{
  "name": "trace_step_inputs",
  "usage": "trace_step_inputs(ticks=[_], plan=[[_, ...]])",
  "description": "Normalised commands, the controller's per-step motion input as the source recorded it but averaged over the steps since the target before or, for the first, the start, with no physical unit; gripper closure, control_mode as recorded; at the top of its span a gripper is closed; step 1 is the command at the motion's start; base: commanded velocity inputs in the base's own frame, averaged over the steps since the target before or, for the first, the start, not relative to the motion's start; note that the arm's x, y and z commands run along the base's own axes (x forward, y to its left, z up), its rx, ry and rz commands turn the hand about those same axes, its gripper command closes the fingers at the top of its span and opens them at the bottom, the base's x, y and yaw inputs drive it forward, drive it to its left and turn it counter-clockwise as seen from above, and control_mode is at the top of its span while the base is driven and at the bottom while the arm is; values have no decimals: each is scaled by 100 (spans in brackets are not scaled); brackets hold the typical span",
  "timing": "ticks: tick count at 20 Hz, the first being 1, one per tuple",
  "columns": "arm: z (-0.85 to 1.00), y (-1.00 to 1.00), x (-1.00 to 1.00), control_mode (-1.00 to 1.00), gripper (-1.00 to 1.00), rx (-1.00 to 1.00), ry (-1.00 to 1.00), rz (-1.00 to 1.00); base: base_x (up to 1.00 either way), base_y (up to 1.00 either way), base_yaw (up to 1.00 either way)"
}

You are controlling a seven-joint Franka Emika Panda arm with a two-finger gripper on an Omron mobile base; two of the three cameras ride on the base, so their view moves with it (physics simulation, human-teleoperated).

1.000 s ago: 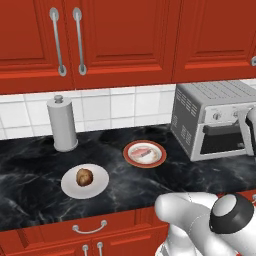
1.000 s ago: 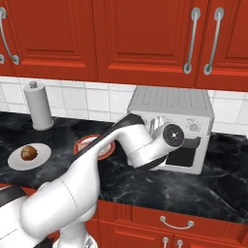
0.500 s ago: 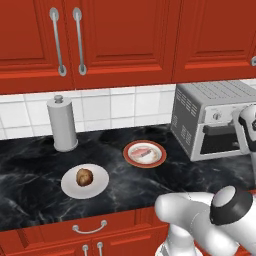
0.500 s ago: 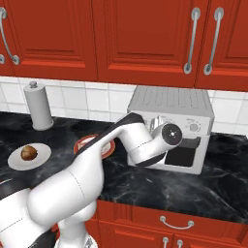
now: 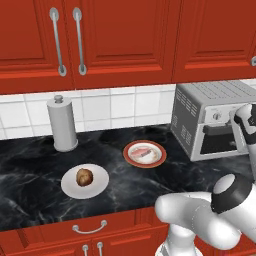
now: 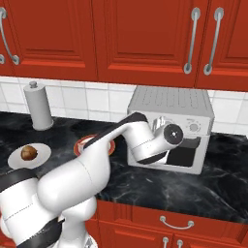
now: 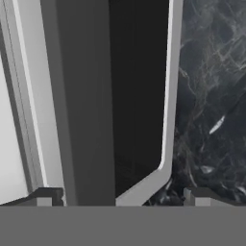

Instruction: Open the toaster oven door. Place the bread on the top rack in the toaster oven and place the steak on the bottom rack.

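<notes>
The boxy silver-grey toaster oven (image 5: 212,122) stands at the far right of the black marbled bench (image 5: 30,170), against the white tiled wall. Its drop-down door with dark glass in a silver-grey frame (image 7: 134,96) appears closed, so opening it is judged the step in hand. The gripper (image 7: 120,197) is close in front of that door, its two dark fingertips (image 7: 48,196) spread wide with the door's frame corner between them; nothing is held.

To open well, the gripper should settle on the dark handle bar (image 5: 216,128) across the top of the door, close squarely on it, then pull outward and down along the hinge arc, not straight back, so the oven does not slide on the bench.

The small round brown roll (image 5: 84,176) rests on a white plate (image 5: 100,186) at the near left. The flat pinkish-red steak (image 5: 145,153) lies on a red-rimmed plate (image 5: 131,158) between roll and oven. Both are untouched and well apart from the gripper.

Both wire racks are hidden behind the dark glass. From the right base view the arm covers much of the door, and whether the fingertips already touch the door cannot be told.
</notes>
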Motion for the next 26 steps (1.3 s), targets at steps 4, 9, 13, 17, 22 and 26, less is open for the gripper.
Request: trace_step_inputs(ticks=[4, 9, 13, 17, 22, 26], plan=[[-5, -18, 12, -100, -100, 0, -1, 0, 0, 0, 0], [-1, -15, 18, -100, -100, 0, -2, 0, 0, 0, 0], [-4, -4, 23, -100, -100, 0, -4, 0, 0, 0, 0], [-13, 0, 21, -100, -100, 0, -7, 0, 0, 0, 0], [-12, 0, 20, -100, -100, 0, -6, 0, 0, 0, 0], [-6, -2, 3, -100, -100, 4, -19, 0, 0, 0, 0]])
